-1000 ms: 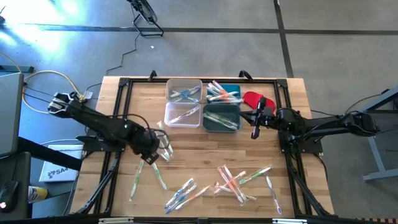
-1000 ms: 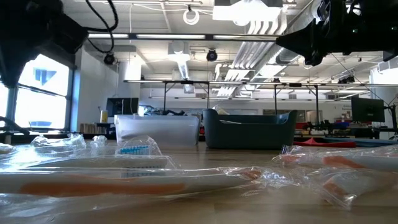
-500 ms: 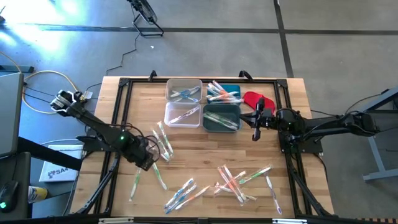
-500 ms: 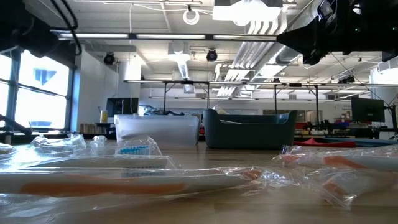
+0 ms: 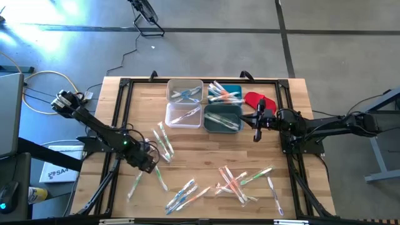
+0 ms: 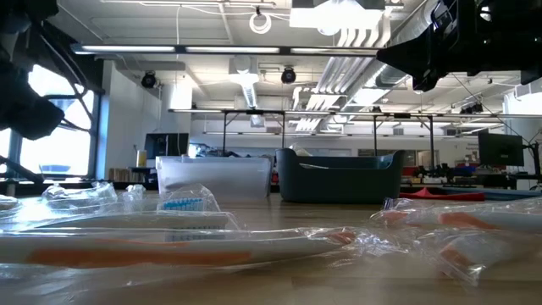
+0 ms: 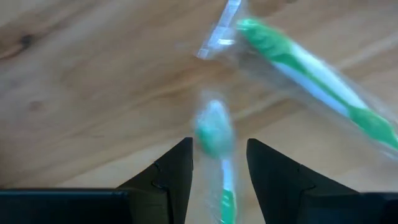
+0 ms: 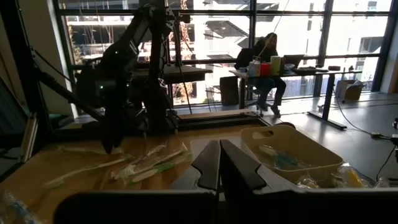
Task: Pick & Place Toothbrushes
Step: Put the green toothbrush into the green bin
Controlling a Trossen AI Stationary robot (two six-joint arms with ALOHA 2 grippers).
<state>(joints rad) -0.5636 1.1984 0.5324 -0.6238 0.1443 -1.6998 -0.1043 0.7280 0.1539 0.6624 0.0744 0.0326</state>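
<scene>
A: What lies around your left gripper [image 5: 149, 164]?

B: It is low over the left part of the wooden table [image 5: 206, 147], fingers [image 7: 174, 174] parted, with a wrapped green toothbrush [image 7: 214, 134] lying between them. I cannot tell whether they touch it. A second green toothbrush [image 7: 311, 71] lies slantwise just beside it, the nearest thing in your way. A few more wrapped ones [image 5: 164, 140] sit just beyond the gripper toward the bins.

A: And the other toothbrushes?

B: Two loose heaps lie on the near part of the table: a blue-and-orange cluster [image 5: 185, 195] and a bigger crossed pile [image 5: 240, 181]. Others already lie in the clear bins [image 5: 184, 103] and the dark teal bins [image 5: 224, 106] at the far edge. A red piece [image 5: 253, 98] lies beside the teal bins.

A: The right gripper [image 5: 255, 133]?

B: Shut with nothing in it, held above the table just beside the teal bins.

A: What differs from a second ago?

B: Your left arm has shifted a little toward the table's near edge and come down on the green toothbrush; earlier it stood higher. The right arm has not moved.
</scene>
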